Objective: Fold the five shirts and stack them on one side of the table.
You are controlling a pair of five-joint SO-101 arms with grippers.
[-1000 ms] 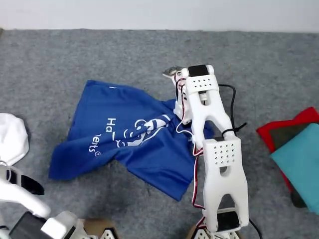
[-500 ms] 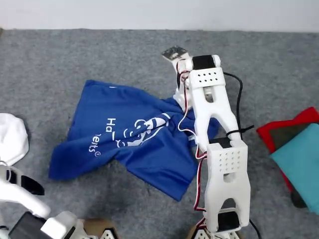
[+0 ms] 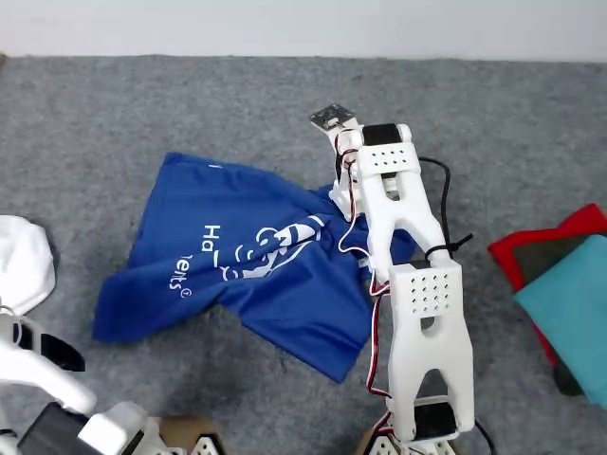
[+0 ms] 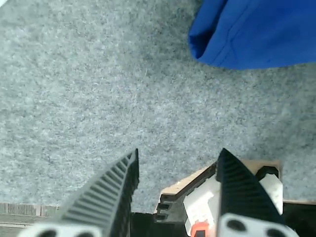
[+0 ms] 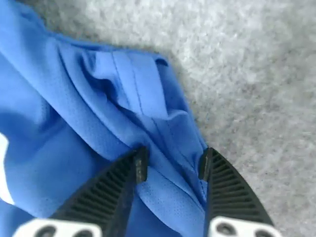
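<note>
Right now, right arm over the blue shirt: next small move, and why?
Probably close the right gripper. Its jaws stand open, straddling a bunched fold of the blue shirt near the shirt's edge, so closing should pinch that fold. Nothing is gripped yet.

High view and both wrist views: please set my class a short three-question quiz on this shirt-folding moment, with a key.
1. True or false: the blue fabric shirt with white print already lies neatly folded.
2. What lies between the open fingers of the right gripper? A) only bare grey table; B) a fold of the blue shirt; C) a white cloth.
3. Fill in: at the table's right edge, the flat teal cloth lies on top of a ____ one.

Key: 1 false, it is spread out and rumpled. 2 B. 3 red; it is the red cloth.
</note>
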